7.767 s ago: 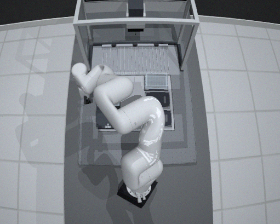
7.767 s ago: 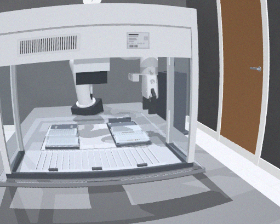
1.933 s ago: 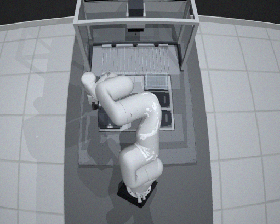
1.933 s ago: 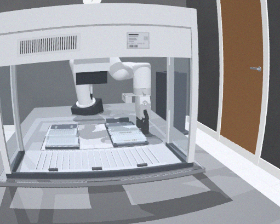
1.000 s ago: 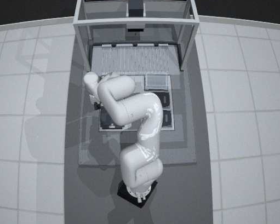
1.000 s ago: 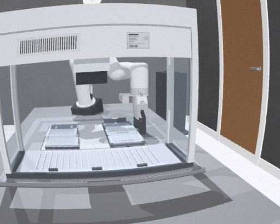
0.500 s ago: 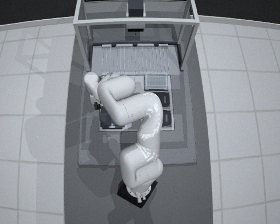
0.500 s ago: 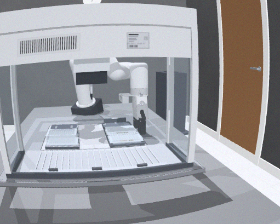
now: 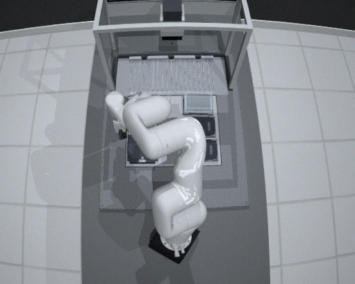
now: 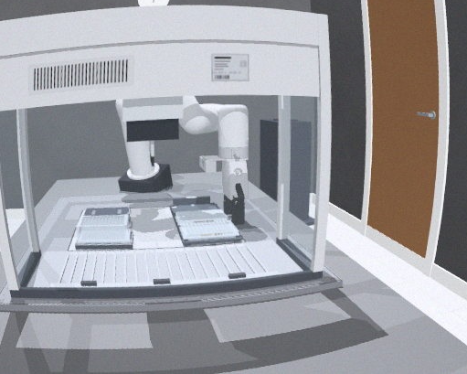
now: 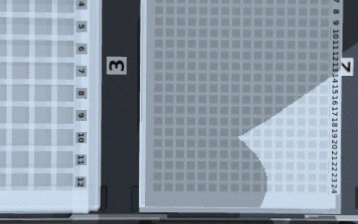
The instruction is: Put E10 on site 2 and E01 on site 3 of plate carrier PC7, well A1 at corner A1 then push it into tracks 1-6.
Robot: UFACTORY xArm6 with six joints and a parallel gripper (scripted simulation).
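With my gripper [image 10: 235,211] spread wide and holding nothing beside carrier PC7 [image 10: 206,226] on the apron, 384-well E10 [image 11: 240,100] and 96-well E01 [image 11: 30,100] already sat on it, E07 [image 9: 198,104] nested, only the push into the rails [image 10: 166,263] left.

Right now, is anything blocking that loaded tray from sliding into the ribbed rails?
Nothing visible does. In the exterior view no object lies between the carrier and the rails. The deep-well block sits off to one side, and the open gripper stands beside the carrier.
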